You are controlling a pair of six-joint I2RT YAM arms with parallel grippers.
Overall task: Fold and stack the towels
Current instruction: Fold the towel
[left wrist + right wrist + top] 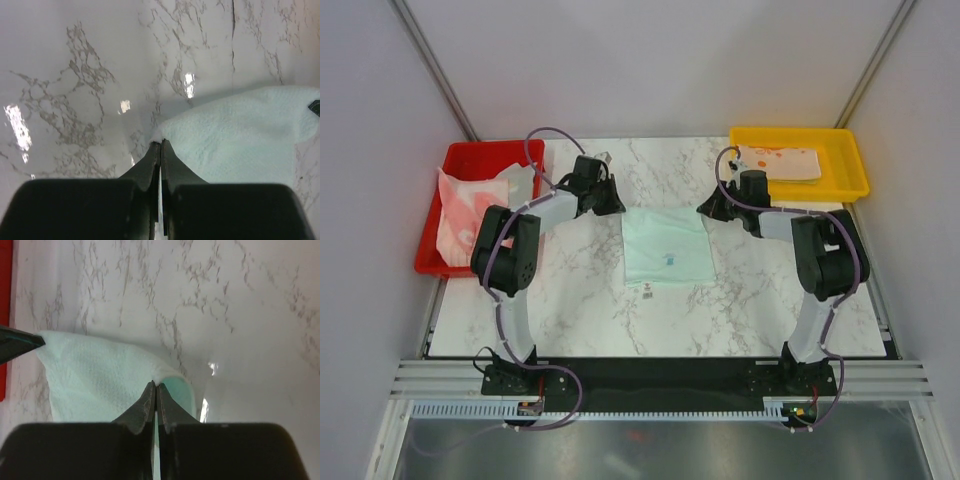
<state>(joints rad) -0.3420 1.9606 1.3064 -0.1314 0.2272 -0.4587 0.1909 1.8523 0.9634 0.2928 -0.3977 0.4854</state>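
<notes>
**Q:** Mint towel, location?
**A:** Spread out at the centre of the worktop.
**Q:** Grip status?
**A:** Left end effector closed tight, pinching its far left corner; right end effector likewise on the far right corner.

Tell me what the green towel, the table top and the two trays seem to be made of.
Green towel: soft matte cloth, fine bumpy weave. Table top: glossy, grey-veined, with glints; marble or imitation, unclear. Red tray and yellow tray: likely plastic, smooth uniform colour, moulded rims.
</notes>
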